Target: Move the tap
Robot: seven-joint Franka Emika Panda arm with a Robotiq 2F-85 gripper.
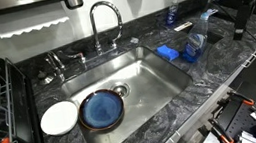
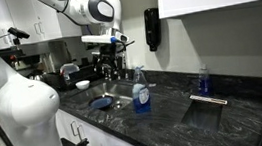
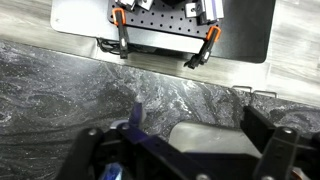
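Note:
The tap (image 1: 107, 24) is a tall chrome gooseneck faucet standing at the back edge of the steel sink (image 1: 154, 78), its spout arching over the basin. My gripper (image 3: 185, 150) is open and empty, its dark fingers wide apart at the bottom of the wrist view. It hovers over the sink, to the side of a clear bottle with a blue top (image 3: 135, 115). In an exterior view the gripper (image 2: 108, 48) hangs above the sink area, apart from the tap. The tap is not in the wrist view.
A blue plate (image 1: 101, 109) lies in the sink and a white dish on the counter to the left of the sink. A black dish rack (image 1: 1, 99) stands beside it. A blue sponge (image 1: 169, 53) and the soap bottle (image 1: 197, 42) sit on the counter. A black soap dispenser (image 2: 152, 28) hangs on the wall.

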